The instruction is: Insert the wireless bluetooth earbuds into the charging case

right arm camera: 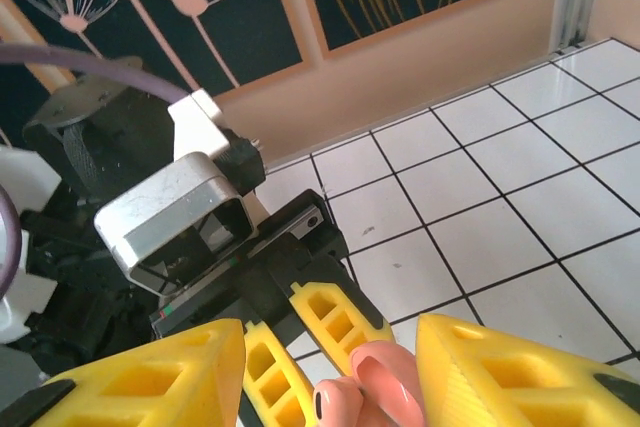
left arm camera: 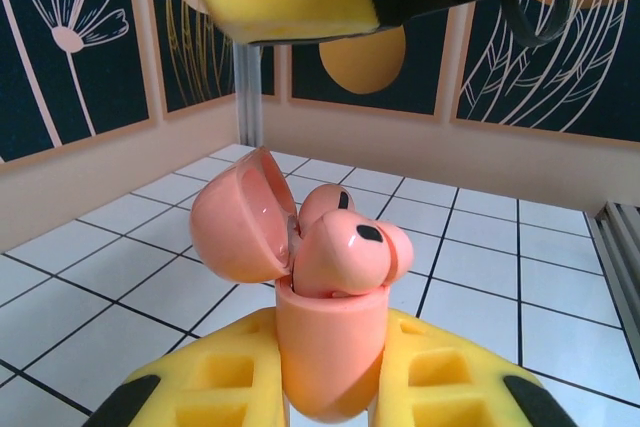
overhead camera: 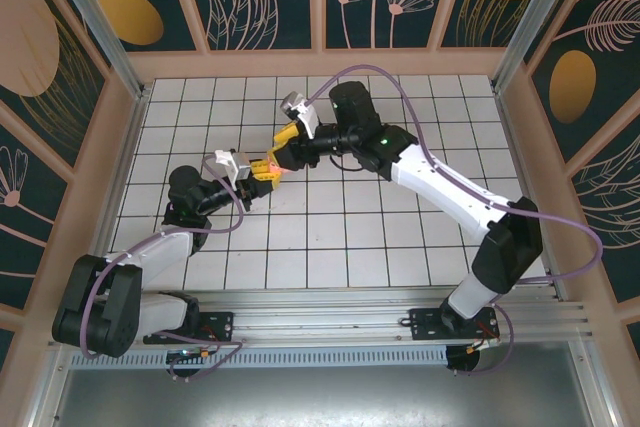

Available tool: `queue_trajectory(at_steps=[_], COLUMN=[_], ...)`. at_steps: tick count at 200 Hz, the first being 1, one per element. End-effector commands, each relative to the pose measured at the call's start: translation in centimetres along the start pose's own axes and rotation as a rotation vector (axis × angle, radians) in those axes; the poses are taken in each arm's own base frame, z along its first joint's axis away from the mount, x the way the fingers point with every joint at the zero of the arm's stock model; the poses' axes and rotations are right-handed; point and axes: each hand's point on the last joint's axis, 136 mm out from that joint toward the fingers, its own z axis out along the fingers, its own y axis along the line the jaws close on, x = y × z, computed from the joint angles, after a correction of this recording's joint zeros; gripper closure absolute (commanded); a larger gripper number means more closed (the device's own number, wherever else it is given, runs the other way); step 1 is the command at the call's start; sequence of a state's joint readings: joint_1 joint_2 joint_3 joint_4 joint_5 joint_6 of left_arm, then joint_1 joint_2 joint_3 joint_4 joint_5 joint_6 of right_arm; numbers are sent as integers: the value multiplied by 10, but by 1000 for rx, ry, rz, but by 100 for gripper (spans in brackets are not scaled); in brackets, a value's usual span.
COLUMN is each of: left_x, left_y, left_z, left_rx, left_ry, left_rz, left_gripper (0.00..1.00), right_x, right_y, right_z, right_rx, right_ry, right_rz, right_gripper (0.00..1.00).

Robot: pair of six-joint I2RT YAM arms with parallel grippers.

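- While my left gripper (left arm camera: 330,392) sits clamped around the charging case (left arm camera: 330,347), its yellow fingers (left arm camera: 215,382) press the coral body from both sides and hold it upright above the white tiled floor (left arm camera: 500,277).
- Lid (left arm camera: 235,217) is hinged open and tipped back to the left.
- Two wireless bluetooth earbuds (left arm camera: 350,247) stand in the mouth of the case, side by side. The near one shows a dark oval spot, and the other one (left arm camera: 325,202) peeks up behind it. Both heads rise above the rim, and I can't tell how deep they sit.
- My right gripper (right arm camera: 330,392) hangs directly over the case with its jaws apart, both yellow fingers above the buds (right arm camera: 385,387). The right-hand finger is well above the near bud, clear of it.
- From above, both grippers meet nose to nose near the middle of the floor, left gripper (overhead camera: 258,171) low and right gripper (overhead camera: 283,155) coming in from the far right, with the case (overhead camera: 272,166) between them.
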State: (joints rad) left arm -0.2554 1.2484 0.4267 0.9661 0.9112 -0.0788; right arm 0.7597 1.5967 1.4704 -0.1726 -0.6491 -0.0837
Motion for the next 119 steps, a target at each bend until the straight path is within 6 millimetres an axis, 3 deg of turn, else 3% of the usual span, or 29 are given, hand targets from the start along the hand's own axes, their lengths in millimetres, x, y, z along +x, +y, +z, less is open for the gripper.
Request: queue_trajectory(at_steps=[1, 59, 119], left_x=[-13, -11, -11], left_y=[1, 3, 4], left_z=[3, 3, 3], left_rx=[6, -12, -15], left_ry=[-20, -11, -11], left_rz=[55, 51, 48], left_gripper=[92, 92, 92], right_x=[-16, 19, 39], right_y=[-1, -25, -19], right_z=[-18, -44, -16], right_rx=[86, 387, 282], right_ry=[-65, -66, 16], right_rz=[67, 218, 245], right_gripper=[51, 26, 19])
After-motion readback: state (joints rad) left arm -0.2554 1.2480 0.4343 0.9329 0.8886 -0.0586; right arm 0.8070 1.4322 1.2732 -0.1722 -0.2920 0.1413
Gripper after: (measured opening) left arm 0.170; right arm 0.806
